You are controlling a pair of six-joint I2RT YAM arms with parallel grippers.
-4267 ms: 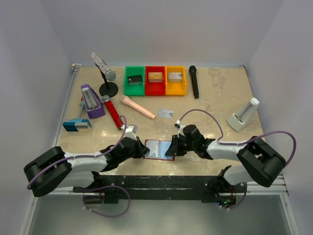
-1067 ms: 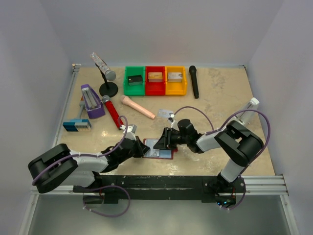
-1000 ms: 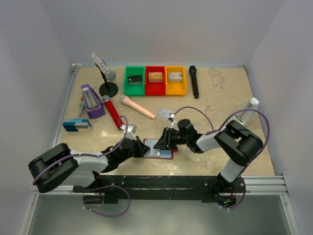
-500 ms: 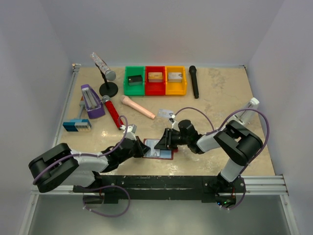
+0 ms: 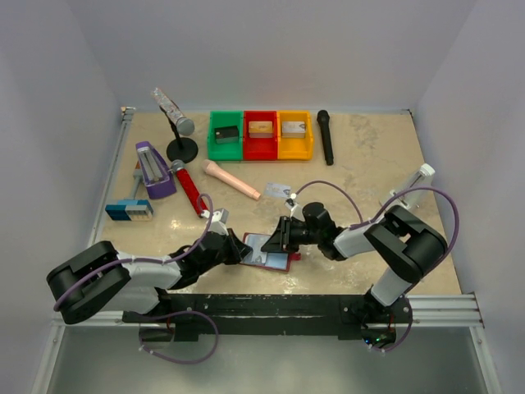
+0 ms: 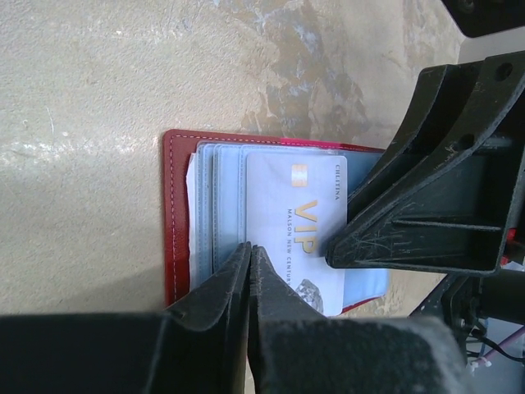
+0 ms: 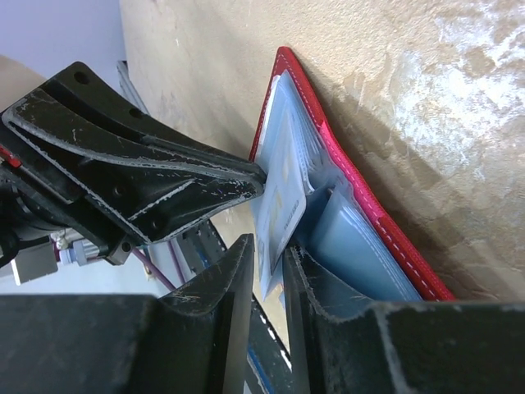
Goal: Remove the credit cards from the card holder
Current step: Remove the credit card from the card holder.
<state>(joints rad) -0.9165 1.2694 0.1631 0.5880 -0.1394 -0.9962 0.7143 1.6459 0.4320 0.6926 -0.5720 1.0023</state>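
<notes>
The card holder (image 5: pixel 262 251) is lying open at the table's (image 5: pixel 369 164) 6 o'clock edge. The left gripper (image 5: pixel 238 249), fingers together, is pressing its 9 o'clock side. The right gripper (image 5: pixel 280 240), fingers narrowly apart, is straddling one credit card (image 6: pixel 295 222).

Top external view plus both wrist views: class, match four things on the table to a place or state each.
Things:
1. card holder
2. VIP card
3. black microphone
4. green bin

Places or states:
A. just right of the yellow bin
B. left end of the bin row
C. lying open, dark red cover
D. flanked by the right pincer

Pairs: 1-C, 2-D, 3-A, 4-B
</notes>
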